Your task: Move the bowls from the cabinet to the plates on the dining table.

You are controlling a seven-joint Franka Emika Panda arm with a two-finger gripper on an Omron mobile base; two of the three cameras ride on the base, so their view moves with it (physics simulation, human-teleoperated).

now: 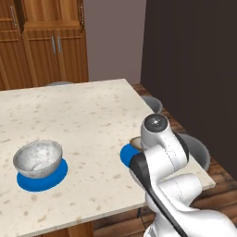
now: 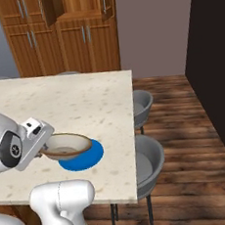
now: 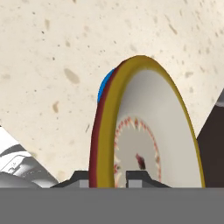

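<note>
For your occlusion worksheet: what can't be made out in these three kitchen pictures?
- Left base view: the arm hides most of the near blue plate and the beige bowl.
- Hand view: the beige bowl, held by the tool, covers nearly all of that plate.
- Right base view: the cabinet top is cut off, and its shelves can't be seen.

Marbled grey bowl (image 1: 38, 158), blue plates (image 1: 42, 178)

Two grey bucket chairs (image 2: 148, 164) tucked along one edge, one (image 2: 142, 106) beyond the other (dark thin legs under the nearer). Plank wood floor (image 2: 186, 141) beneath. Dark wall (image 1: 194, 69) to the side, mauve-grey wall (image 2: 150, 27) behind.
</note>
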